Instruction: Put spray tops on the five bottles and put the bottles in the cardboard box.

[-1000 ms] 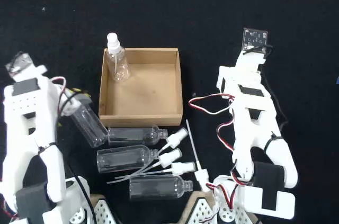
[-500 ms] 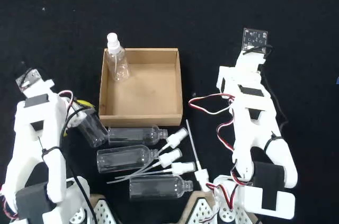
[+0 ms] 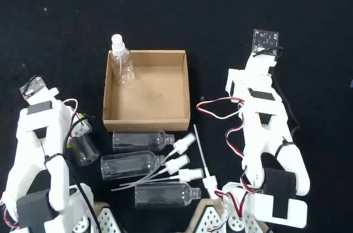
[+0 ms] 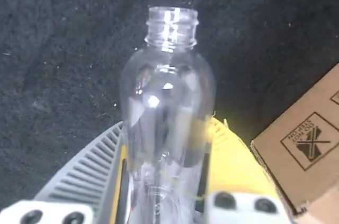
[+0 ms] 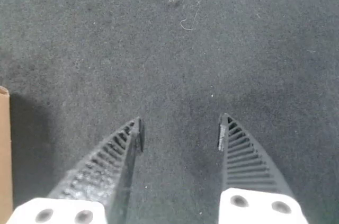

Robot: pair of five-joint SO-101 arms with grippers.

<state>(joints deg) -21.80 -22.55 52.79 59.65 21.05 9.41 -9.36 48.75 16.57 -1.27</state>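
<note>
An uncapped bottle [image 4: 168,91] is clamped in the left gripper [image 3: 80,135], at eight o'clock from the cardboard box [image 3: 146,125]. The right gripper [image 5: 180,128] is spread open above the surface [image 5: 175,33].

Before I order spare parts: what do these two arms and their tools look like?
Both the left arm and right arm are white blocky shells with black motor blocks and looping red, white and black cables. The left tool has one grey ribbed finger and one yellow one; the right tool has two dark ribbed tapering fingers on white mounts.
</note>
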